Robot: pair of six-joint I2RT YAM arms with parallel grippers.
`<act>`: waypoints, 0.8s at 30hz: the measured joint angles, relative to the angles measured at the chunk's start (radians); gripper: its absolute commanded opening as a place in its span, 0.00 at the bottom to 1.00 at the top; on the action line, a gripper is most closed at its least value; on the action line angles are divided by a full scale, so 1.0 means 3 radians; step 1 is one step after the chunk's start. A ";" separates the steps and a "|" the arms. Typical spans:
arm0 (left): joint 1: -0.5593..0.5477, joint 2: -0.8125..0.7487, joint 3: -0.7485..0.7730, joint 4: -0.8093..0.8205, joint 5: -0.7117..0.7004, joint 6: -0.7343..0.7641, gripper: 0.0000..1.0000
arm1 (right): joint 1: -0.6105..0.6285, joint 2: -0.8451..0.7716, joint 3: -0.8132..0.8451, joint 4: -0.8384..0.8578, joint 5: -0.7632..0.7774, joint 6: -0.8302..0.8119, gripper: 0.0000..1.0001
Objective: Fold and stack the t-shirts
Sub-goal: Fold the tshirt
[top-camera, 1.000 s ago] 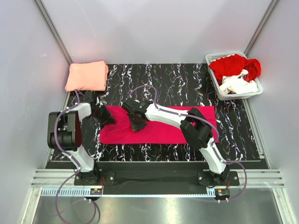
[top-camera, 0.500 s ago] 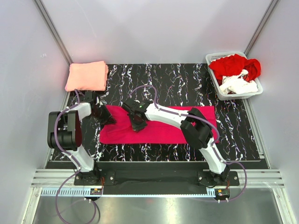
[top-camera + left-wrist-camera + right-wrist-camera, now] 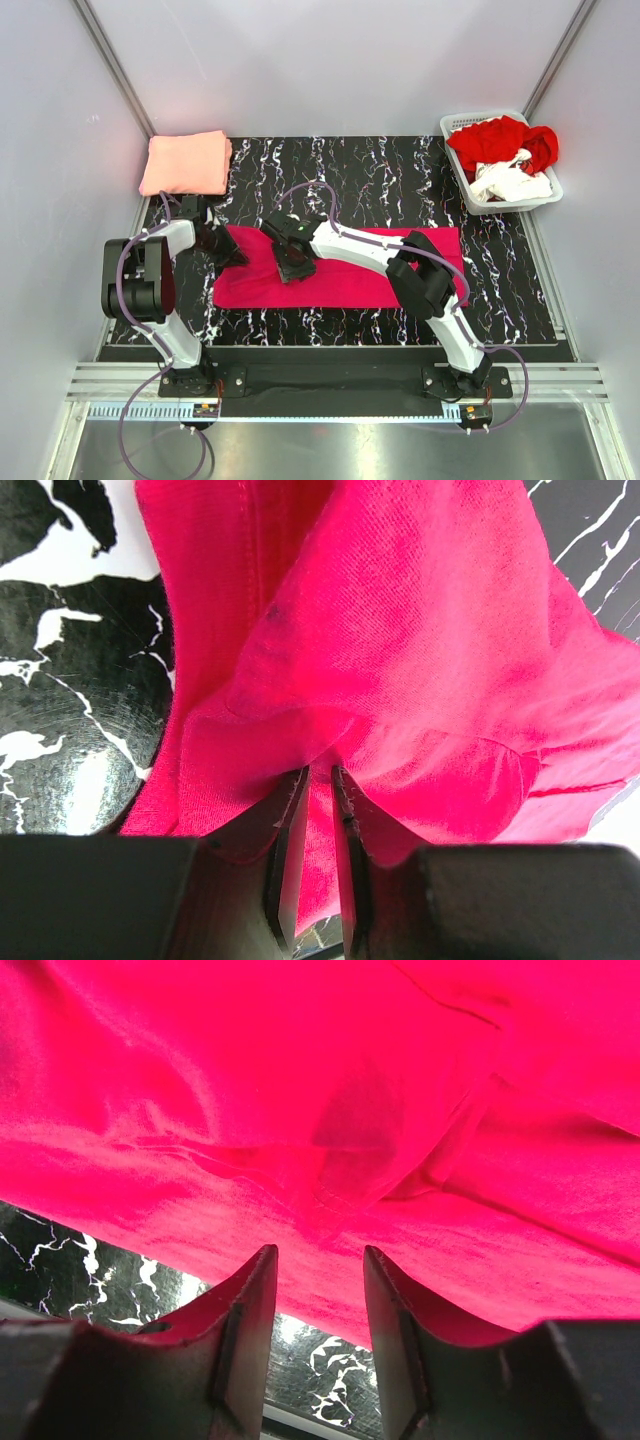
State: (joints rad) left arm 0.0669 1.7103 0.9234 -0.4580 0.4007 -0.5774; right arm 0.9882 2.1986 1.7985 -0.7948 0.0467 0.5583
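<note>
A magenta-pink t-shirt [image 3: 340, 285] lies as a long folded strip on the black marbled mat [image 3: 400, 180]. My left gripper [image 3: 232, 255] is at the strip's upper left corner. In the left wrist view it [image 3: 320, 780] is shut on a pinch of this magenta cloth [image 3: 400, 630], which bunches up ahead of the fingers. My right gripper [image 3: 293, 268] sits over the strip's left part. Its jaws [image 3: 320, 1255] stand open just above the magenta cloth [image 3: 300, 1080], holding nothing. A folded salmon-pink t-shirt [image 3: 186, 163] lies at the back left.
A white slatted basket [image 3: 455, 127] at the back right holds a red t-shirt [image 3: 495, 140] and a white one [image 3: 512, 183]. Grey walls close in the sides and back. The right arm stretches across the magenta strip.
The right gripper's jaws have opened and let go of the magenta cloth. The left gripper keeps its grip, and neither arm has visibly shifted.
</note>
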 measured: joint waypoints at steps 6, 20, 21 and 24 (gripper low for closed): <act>0.0000 0.0000 0.0000 0.0000 0.0000 0.0000 0.22 | 0.0000 0.0027 0.0025 -0.0003 0.0041 0.0011 0.42; 0.0000 0.0000 0.0000 0.0000 -0.0003 0.0000 0.22 | 0.0000 0.0207 0.0140 -0.0048 0.0061 0.0032 0.18; 0.0000 0.0000 0.0000 0.0000 -0.0003 0.0000 0.22 | 0.0000 0.0207 0.0140 -0.0050 0.0065 0.0036 0.10; 0.0000 0.0000 0.0000 0.0000 -0.0003 0.0000 0.22 | 0.0000 0.0207 0.0142 -0.0053 0.0074 0.0047 0.03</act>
State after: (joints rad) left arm 0.0669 1.7103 0.9234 -0.4580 0.4000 -0.5774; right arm 0.9882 2.2608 1.8412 -0.8108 0.0689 0.5724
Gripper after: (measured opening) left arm 0.222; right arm 0.086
